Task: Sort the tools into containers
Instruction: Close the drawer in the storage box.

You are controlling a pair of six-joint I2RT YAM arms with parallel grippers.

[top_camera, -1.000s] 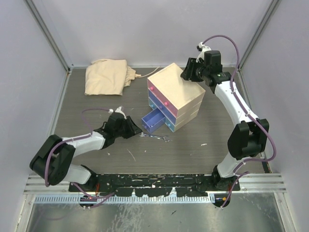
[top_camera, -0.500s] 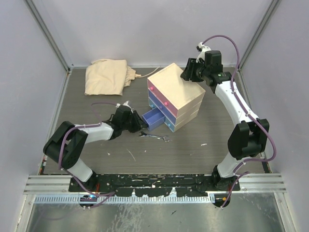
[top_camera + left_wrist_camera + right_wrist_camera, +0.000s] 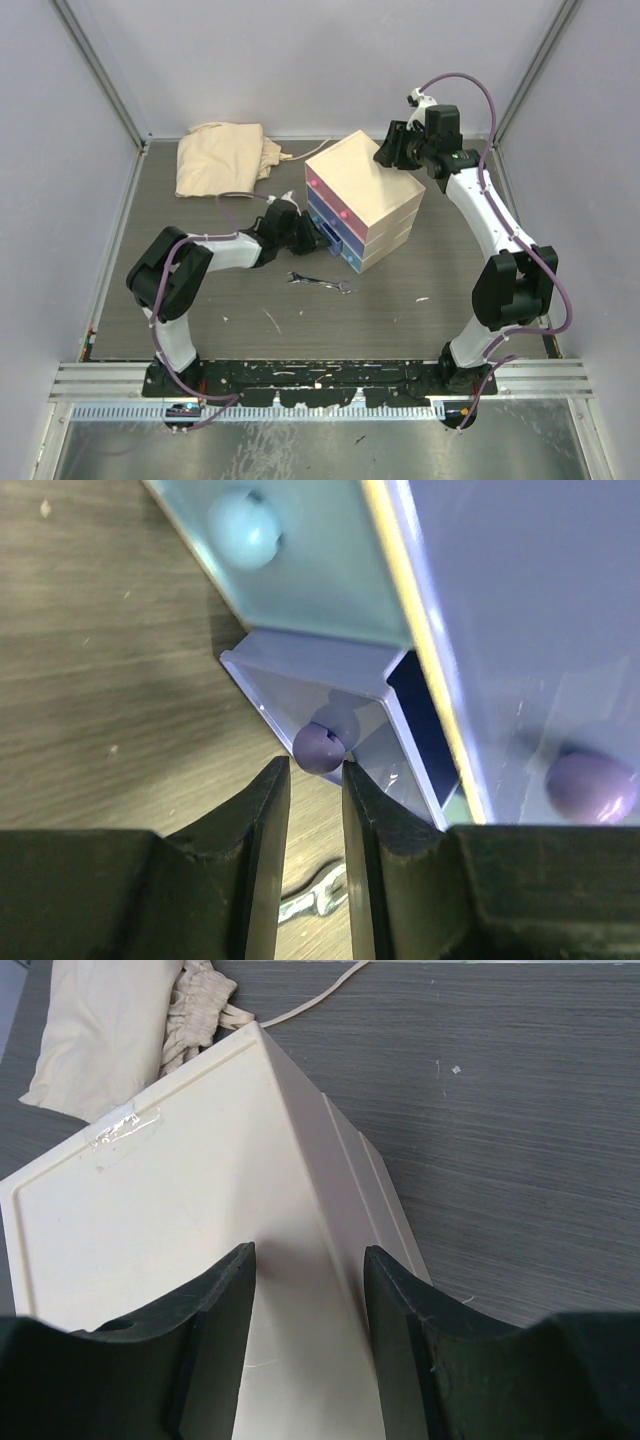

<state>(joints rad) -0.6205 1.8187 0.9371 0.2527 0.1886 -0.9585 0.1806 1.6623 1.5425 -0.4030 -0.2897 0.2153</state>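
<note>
At the 8 o'clock face of the chest, left gripper sits against the blue drawer. Drawer pokes out a little, with a dark gap showing at its side. Wrist view: fingers nearly together, narrow gap, knob right at the tips. Cannot tell if it is pinched or only nudged. Light-blue drawer beside it is flush, pink drawer also flush. Right gripper at the chest's 1 o'clock top corner, jaws spread, unclenched, astride the top edge. One finger is over the lid, one over the side wall; contact unclear. Silver spanner flat on table, 6 o'clock of the blue drawer, near it, apart from both grippers. Cream cloth bag at 10 o'clock of chest, well apart.
</note>
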